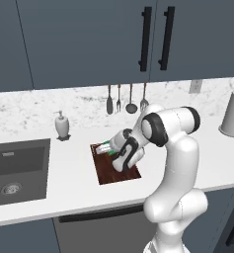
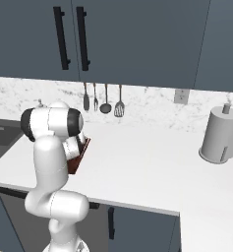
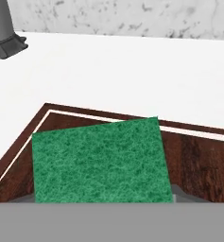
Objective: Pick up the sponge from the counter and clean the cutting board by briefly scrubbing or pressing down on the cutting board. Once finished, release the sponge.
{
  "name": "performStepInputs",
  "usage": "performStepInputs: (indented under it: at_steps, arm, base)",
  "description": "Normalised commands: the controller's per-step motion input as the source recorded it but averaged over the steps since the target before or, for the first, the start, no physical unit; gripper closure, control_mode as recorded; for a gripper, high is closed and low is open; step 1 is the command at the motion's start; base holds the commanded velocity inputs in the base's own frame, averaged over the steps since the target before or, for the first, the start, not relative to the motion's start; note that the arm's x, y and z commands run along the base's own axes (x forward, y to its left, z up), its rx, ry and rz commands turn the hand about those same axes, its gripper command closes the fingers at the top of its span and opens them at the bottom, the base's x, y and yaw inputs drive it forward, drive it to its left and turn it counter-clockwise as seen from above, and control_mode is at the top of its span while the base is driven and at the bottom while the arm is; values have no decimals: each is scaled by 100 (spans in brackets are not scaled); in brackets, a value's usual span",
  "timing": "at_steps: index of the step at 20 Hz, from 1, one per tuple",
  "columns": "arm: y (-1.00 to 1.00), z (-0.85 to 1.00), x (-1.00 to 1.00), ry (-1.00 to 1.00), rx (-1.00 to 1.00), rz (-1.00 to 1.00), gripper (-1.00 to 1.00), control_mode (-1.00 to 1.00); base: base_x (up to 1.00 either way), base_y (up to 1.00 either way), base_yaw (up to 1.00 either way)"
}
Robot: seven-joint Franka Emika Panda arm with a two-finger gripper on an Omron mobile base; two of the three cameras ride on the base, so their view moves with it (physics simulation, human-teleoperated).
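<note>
In the left base view the arm bends low over the cutting board point(image 1: 119, 171), which lies on the counter point(image 1: 74, 188) between the sink point(image 1: 17, 170) and the arm. The sponge point(image 1: 105, 147) peeks out green by the gripper point(image 1: 111, 148) at the board's far edge.

In the right base view the arm hides most of the board; a small brown corner shows.

In the hand view the sponge's green top sits big and close over the board. I cannot tell how wide the fingers are.
</note>
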Motion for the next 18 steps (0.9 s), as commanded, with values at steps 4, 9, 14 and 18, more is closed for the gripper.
performStepInputs:
  at_steps: [4, 9, 14, 18]
  arm:
    - [0, -28, 12, 18, -8, 0, 100, -100]
    - [1, 9, 27, 36, -30, 0, 100, -100]
    - [0, 53, 4, 31, -20, 0, 100, -100]
    - [-2, 24, -31, 3, -2, 0, 100, -100]
  base:
    - [0, 0, 0]
    - [0, 0, 0]
    - [0, 0, 0]
    - [0, 0, 0]
